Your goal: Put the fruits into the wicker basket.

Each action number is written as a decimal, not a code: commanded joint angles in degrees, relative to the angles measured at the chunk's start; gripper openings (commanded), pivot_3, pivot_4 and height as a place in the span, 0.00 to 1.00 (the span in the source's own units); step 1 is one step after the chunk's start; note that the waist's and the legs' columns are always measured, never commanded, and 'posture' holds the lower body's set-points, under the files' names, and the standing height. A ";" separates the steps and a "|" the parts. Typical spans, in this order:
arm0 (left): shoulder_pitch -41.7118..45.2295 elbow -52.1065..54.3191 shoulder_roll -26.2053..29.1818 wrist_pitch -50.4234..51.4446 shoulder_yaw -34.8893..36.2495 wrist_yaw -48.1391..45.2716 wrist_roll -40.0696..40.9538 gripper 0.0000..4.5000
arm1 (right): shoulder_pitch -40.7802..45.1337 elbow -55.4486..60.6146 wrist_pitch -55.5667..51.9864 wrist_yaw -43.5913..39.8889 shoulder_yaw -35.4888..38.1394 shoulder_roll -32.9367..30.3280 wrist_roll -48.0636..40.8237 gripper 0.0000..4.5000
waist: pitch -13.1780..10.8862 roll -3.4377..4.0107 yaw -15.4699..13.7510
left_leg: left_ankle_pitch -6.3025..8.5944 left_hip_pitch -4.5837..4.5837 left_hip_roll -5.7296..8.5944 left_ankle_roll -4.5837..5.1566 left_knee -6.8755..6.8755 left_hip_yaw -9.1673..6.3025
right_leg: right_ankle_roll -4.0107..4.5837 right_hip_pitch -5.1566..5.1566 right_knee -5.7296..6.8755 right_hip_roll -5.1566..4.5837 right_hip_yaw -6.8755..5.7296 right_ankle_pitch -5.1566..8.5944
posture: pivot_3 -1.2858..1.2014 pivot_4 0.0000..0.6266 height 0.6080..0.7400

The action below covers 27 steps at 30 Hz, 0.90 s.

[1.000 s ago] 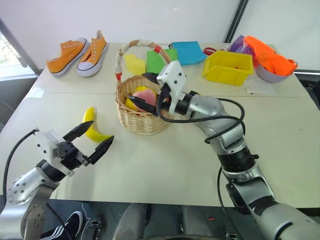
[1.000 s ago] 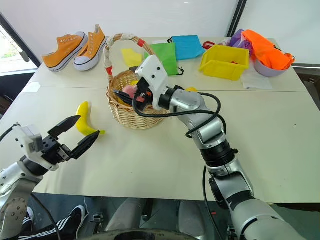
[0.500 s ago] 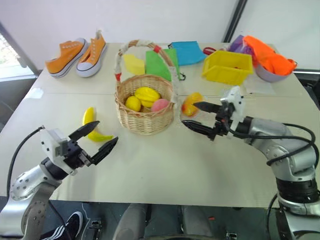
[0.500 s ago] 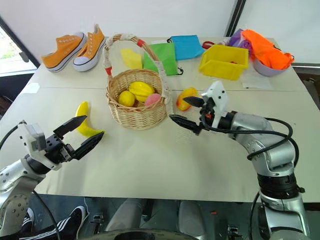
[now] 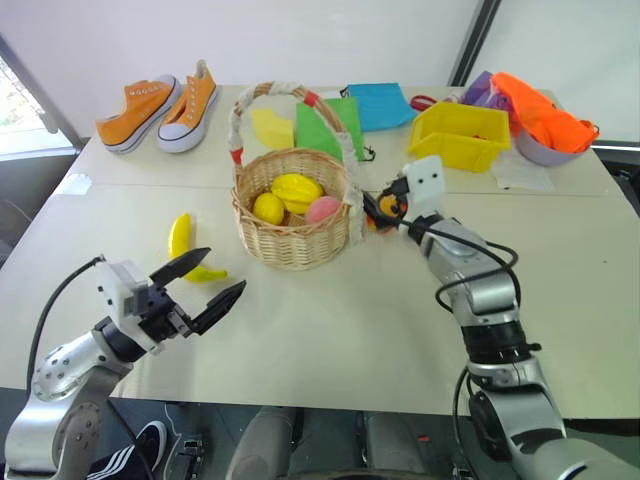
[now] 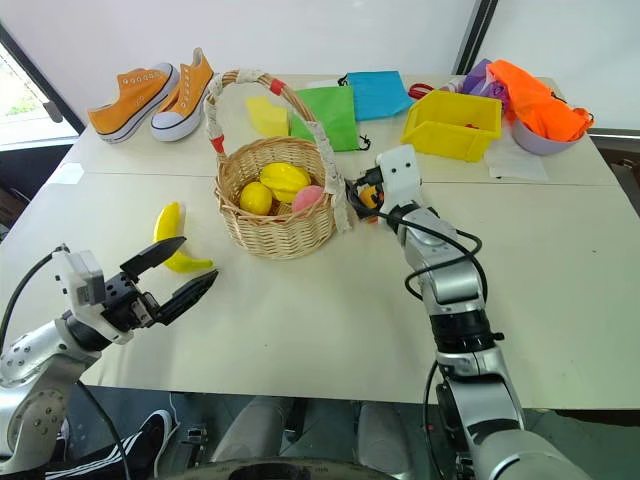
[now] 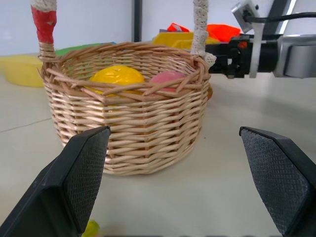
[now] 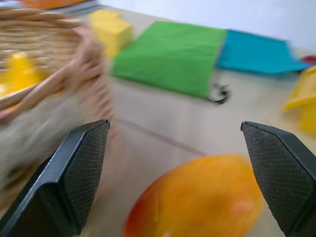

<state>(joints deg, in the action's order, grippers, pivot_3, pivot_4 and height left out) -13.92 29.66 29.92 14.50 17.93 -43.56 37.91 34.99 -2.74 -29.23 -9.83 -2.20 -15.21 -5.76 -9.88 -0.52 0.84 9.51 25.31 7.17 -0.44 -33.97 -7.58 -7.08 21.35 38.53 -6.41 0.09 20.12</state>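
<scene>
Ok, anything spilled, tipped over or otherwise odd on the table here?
Nothing stands out. The wicker basket stands upright with three fruits inside; the banana and mango simply lie on the table outside it, not yet collected.

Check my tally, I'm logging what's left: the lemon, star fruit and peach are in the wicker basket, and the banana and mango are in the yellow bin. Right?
Not quite. The banana and mango lie on the table, beside the wicker basket, as the left eye view shows. The rest is right.
</scene>
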 commanded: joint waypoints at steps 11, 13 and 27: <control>-2.36 4.04 -1.96 -2.20 -1.10 1.87 -1.41 1.00 | 2.43 -4.81 -8.09 4.39 2.71 2.67 1.58 0.99 | 0.01 0.01 0.22 | 0.01 -0.05 -0.02 0.02 0.02 0.00 | 0.00 0.04 0.22 0.02 0.03 0.00 | 0.52 0.24 1.00; -2.18 4.01 -1.92 -2.32 -1.26 1.94 -1.50 1.00 | 2.43 -4.94 -8.82 5.14 2.79 2.76 1.97 0.99 | 0.01 0.02 0.18 | 0.01 -0.05 -0.01 0.02 0.01 0.00 | 0.00 0.04 0.22 0.01 0.03 0.00 | 0.52 0.24 1.00; -0.07 2.94 -1.75 -2.12 -2.20 2.26 -1.95 1.00 | 3.44 -2.12 -19.41 8.01 9.69 6.76 -3.41 0.90 | 0.04 0.03 0.17 | 0.01 -0.09 -0.01 0.02 0.02 -0.01 | 0.00 0.02 0.22 0.02 0.03 0.00 | 0.52 0.24 1.00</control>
<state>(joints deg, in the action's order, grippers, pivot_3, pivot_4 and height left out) -14.29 31.58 28.02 13.18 15.74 -41.23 35.74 38.55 -5.24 -47.85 -2.58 6.41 -7.97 -9.41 -9.84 -0.48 1.00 9.51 25.22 7.16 -0.42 -33.96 -7.59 -7.08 21.38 38.75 -6.39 0.12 20.12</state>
